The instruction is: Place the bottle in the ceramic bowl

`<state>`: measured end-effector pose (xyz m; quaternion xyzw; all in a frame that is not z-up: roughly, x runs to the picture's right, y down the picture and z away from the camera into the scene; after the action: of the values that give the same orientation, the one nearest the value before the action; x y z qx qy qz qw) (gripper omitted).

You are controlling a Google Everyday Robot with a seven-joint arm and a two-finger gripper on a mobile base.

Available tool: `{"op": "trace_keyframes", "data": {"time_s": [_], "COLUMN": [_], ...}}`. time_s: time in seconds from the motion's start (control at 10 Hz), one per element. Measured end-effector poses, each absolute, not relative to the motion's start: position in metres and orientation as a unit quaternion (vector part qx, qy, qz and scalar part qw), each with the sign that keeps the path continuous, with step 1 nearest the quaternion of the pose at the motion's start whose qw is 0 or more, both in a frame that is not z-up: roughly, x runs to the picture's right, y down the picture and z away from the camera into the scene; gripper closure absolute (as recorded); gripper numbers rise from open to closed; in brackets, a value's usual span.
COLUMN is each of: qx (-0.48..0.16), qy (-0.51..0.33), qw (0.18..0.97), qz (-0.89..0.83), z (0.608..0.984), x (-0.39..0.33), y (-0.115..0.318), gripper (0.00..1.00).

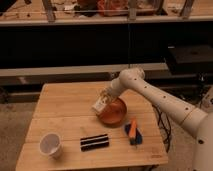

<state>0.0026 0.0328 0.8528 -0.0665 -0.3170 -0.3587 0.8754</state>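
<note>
An orange-brown ceramic bowl (114, 113) sits on the wooden table (65, 115), right of centre. The bottle (100, 104) is pale with a light label and is tilted over the bowl's left rim. My gripper (106, 95) comes in from the upper right on a white arm and holds the bottle at its upper end, just above the bowl's left edge. The bottle's lower end looks level with the rim; I cannot tell if it touches the bowl.
A white paper cup (51, 145) stands at the front left. A dark flat bar (95, 142) lies at the front centre. An orange and blue object (132, 131) lies right of the bowl's front. Dark shelving stands behind the table.
</note>
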Motion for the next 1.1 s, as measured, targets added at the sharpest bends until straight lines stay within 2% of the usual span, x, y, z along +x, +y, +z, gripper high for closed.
{"op": "trace_keyframes", "data": {"time_s": [0.6, 0.7, 1.1], "qx": [-0.068, -0.066, -0.065], "qy": [-0.297, -0.299, -0.303], "qw": [0.842, 0.840, 0.836], "qz": [-0.445, -0.447, -0.452], "z": [0.844, 0.843, 0.841], "x": [0.005, 0.006, 0.015], "y": [0.032, 0.031, 0.030], "gripper": [0.24, 0.20, 0.20]}}
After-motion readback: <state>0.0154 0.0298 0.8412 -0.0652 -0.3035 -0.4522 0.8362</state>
